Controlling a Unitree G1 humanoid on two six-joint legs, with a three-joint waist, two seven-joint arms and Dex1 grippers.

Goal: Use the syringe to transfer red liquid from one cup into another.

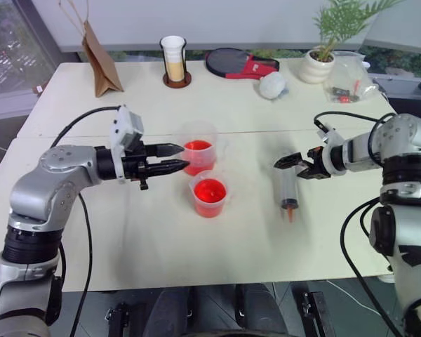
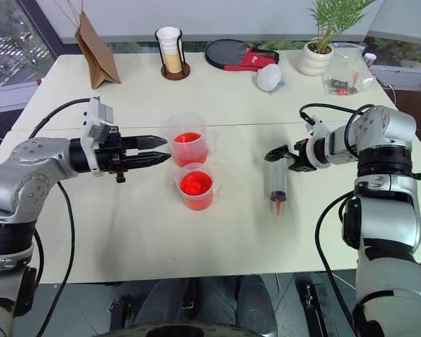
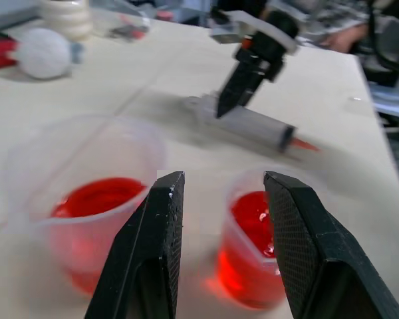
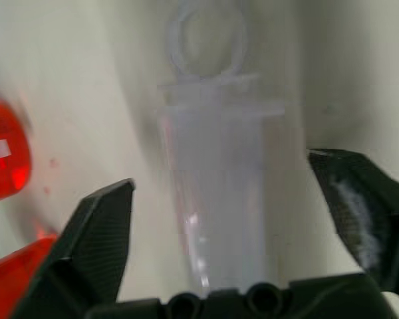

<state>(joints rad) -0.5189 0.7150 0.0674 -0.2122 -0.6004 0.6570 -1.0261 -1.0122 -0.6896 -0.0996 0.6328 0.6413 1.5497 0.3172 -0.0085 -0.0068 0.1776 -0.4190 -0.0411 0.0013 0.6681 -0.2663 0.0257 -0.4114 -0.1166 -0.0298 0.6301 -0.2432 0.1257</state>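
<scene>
The syringe (image 1: pixel 288 188) lies flat on the table, its orange-red tip toward the near edge. My right gripper (image 1: pixel 291 167) hovers over its plunger end, open, with the barrel (image 4: pixel 216 173) between the spread fingers and untouched. The taller cup (image 1: pixel 198 147) and, just in front of it, the shorter cup (image 1: pixel 210 194) stand mid-table, each holding red liquid (image 3: pixel 100 197). My left gripper (image 1: pixel 179 156) points level at the taller cup's left side, its fingers apart with nothing between them.
Along the table's far edge stand a brown paper bag (image 1: pixel 100 60), a stack of cups in a holder (image 1: pixel 175 62), a black and red paddle (image 1: pixel 240 63), a white ball (image 1: pixel 272 84), a potted plant (image 1: pixel 318 63) and a plastic bag (image 1: pixel 349 81).
</scene>
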